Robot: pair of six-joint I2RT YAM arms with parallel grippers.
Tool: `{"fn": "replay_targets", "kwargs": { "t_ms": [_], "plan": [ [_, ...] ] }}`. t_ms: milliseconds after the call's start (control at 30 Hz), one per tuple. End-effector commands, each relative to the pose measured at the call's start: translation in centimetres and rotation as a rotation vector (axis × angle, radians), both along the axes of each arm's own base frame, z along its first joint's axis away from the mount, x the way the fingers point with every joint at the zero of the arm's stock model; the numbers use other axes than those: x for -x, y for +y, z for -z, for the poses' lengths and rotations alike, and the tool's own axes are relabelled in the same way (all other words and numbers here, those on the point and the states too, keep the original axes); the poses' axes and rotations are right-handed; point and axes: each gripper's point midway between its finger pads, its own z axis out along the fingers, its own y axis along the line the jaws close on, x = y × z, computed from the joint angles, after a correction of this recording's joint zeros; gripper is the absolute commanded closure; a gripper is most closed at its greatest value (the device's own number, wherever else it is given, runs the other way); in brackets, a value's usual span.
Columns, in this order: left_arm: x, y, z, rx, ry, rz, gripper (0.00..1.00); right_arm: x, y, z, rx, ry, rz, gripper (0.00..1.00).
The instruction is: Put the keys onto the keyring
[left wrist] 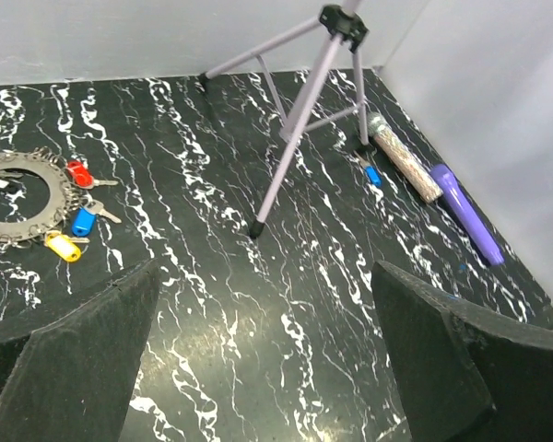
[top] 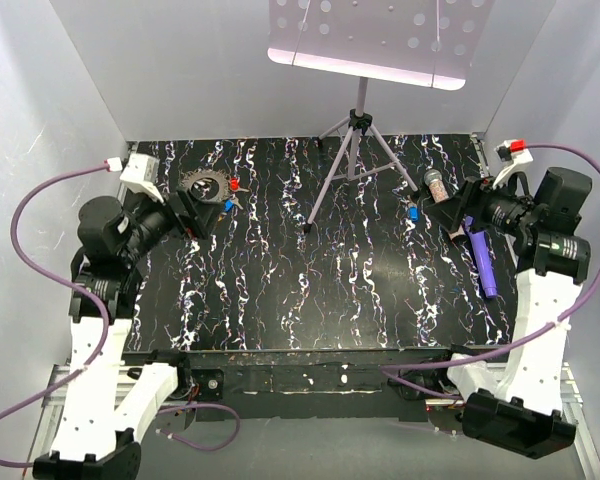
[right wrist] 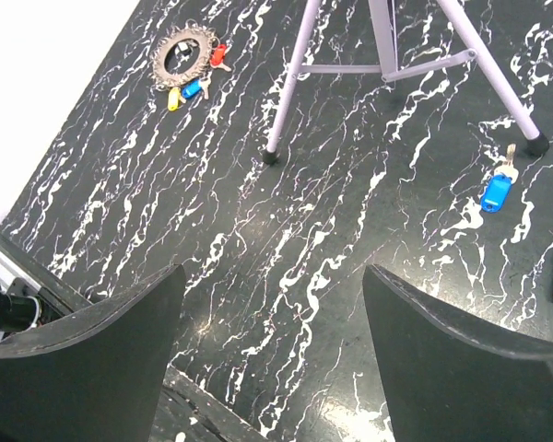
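Grey toothed keyring lies flat beside coloured keys; left end effector, right end effector both agape.

I see a black, white-veined tabletop enclosed by plain white walls — a grey tripod stands near its far edge, carrying a perforated panel.

No legible txt, labels, brands, nos. or signs on anything, any view.
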Motion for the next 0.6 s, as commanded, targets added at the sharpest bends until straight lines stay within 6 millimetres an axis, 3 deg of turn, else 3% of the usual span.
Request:
{"fn": "replay_targets", "kwargs": {
  "t_ms": [0,133,267,567],
  "plan": [
    [2.0,0.1,1.4,-0.051,0.000,-0.006,0.02,2.0,0.8,-2.3,0.007,-0.093,-0.010,0.13],
    [3.5,0.5,2.3,-0.052,0.007,-0.023,0.02,2.8,0.5,-2.5,0.020,-0.113,0.041,0.13],
    [4.7,0.8,2.7,-0.057,0.004,-0.030,0.02,2.6,-0.8,-2.6,-0.027,-0.096,0.203,0.12],
    [5.0,0.5,2.3,-0.058,0.007,-0.013,0.02,3.1,-2.9,-2.2,-0.051,-0.080,0.407,0.11]
  ]
}}
